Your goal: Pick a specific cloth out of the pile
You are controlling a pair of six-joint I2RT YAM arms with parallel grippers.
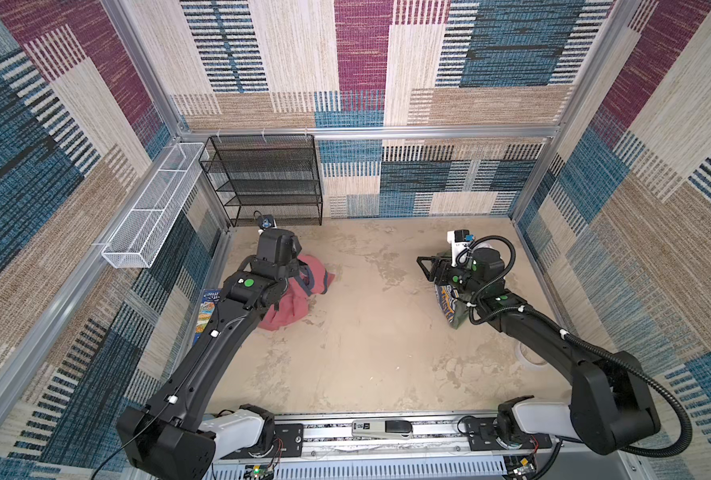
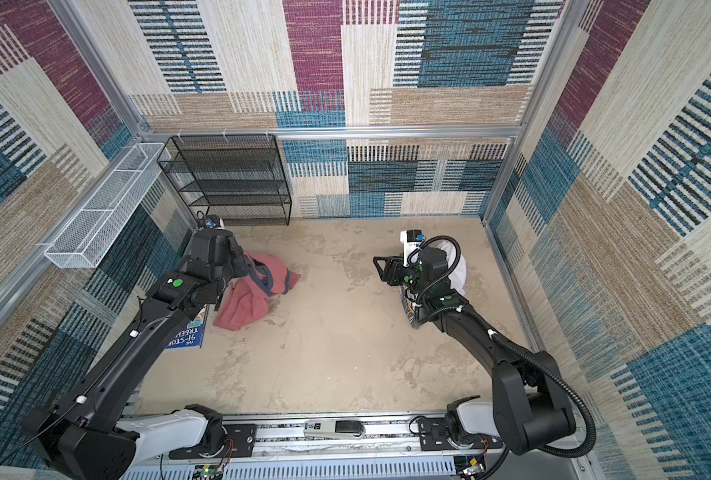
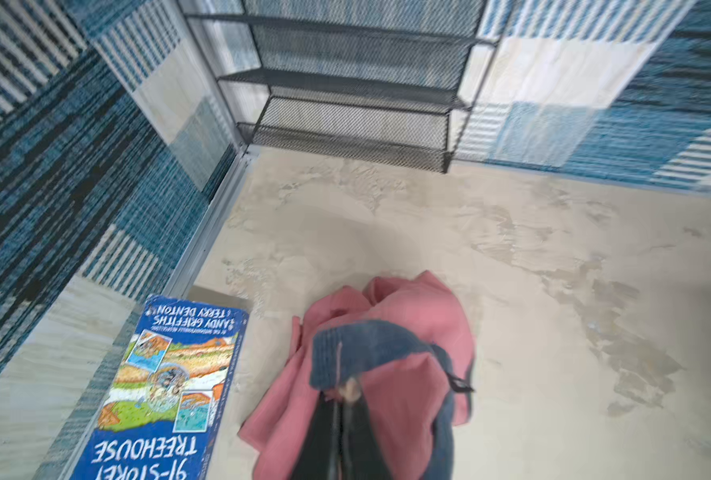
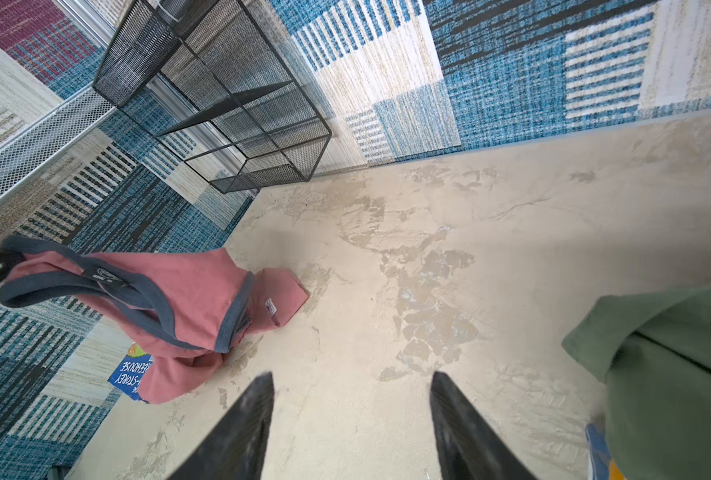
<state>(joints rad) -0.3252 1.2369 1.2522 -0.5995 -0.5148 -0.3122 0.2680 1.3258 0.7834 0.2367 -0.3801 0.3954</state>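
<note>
Where the left gripper [image 3: 347, 392] is shut tight, the ribbed grey-blue collar of the cloth [image 3: 420, 307] is pinched between its fingers [image 3: 324, 436]. The cloth is soft, salmon-red and crumpled. Its top is held up, while its lower folds are rested on the table [image 1: 366, 332]. It is seen on the left side in both top views, well apart from the pile [image 1: 449, 311], which is heaped on the right side. A green garment [image 4: 669, 374], a white one [image 2: 459, 266] and a blue-and-yellow print [image 2: 408, 309] can be made out in that pile.

The right gripper [image 4: 349, 386] is held open above bare table, and nothing is gripped in it. Its two dark, pointed fingers [image 4: 246, 419] are spread apart.

The table is beige, rough and patchy. A wide bare stretch is seen between cloth and pile. A flat blue book [image 3: 167, 374] is laid just beside the cloth, along the left wall. A black mesh rack [image 1: 266, 178] is stood at the back wall, and a white wire basket [image 1: 146, 208] is hung on the left wall. The walls [image 1: 428, 62] are covered in woven carpet patches.
</note>
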